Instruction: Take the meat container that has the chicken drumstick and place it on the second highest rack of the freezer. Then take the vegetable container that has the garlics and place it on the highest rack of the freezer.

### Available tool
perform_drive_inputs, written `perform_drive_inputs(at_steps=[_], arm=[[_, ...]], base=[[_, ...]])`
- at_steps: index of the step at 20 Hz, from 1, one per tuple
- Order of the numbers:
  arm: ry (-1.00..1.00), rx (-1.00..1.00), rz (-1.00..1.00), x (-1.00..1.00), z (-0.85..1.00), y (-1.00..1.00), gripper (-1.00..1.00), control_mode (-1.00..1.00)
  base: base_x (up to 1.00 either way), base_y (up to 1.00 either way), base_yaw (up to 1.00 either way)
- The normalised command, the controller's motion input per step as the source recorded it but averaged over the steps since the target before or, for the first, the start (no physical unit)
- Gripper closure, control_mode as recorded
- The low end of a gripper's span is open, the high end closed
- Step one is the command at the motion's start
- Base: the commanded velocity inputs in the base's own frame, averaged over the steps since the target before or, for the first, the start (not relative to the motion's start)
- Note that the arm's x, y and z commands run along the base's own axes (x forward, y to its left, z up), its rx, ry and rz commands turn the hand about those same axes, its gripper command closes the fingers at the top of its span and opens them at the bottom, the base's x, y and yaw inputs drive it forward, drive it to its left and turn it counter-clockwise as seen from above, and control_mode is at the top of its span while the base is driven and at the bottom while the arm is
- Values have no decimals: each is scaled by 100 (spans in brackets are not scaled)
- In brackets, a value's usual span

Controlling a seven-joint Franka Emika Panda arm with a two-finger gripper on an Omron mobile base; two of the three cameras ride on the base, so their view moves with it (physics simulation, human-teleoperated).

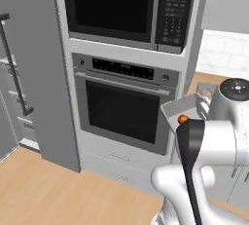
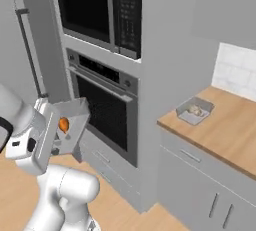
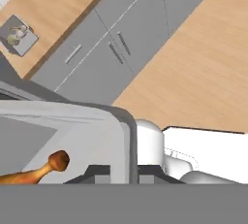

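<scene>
My gripper (image 3: 123, 173) is shut on the rim of the grey meat container (image 3: 92, 121), which hangs in the air in front of the oven. The chicken drumstick (image 3: 41, 168) lies inside it, orange-brown, and also shows as the drumstick (image 1: 183, 119) and drumstick (image 2: 63, 124). In both base views, the meat container (image 1: 187, 108) (image 2: 72, 115) sits tilted at the hand (image 2: 40, 142). The vegetable container (image 2: 194, 110) (image 3: 18, 35) with pale garlics (image 2: 196, 110) rests on the wooden counter (image 2: 225, 130). The freezer (image 1: 44, 73) stands at the far left, marked by its black bar handle (image 1: 14, 68); several of its racks are visible.
A built-in oven (image 1: 126, 107) with a microwave (image 1: 126, 9) above fills the wall straight ahead. Grey base cabinets (image 2: 200, 185) run under the counter at the right. Bare wooden floor (image 1: 58, 195) lies between me and the freezer.
</scene>
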Motion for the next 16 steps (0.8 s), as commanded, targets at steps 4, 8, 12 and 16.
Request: perform_drive_inputs(at_steps=[4,8,12,16], arm=[[0,0,0,0,0,0,100,100],[0,0,0,0,0,0,100,100],[0,0,0,0,0,0,100,100],[0,0,0,0,0,0,100,100]], base=[[3,100,49],[7,100,28],[38,100,1],[74,100,-2]])
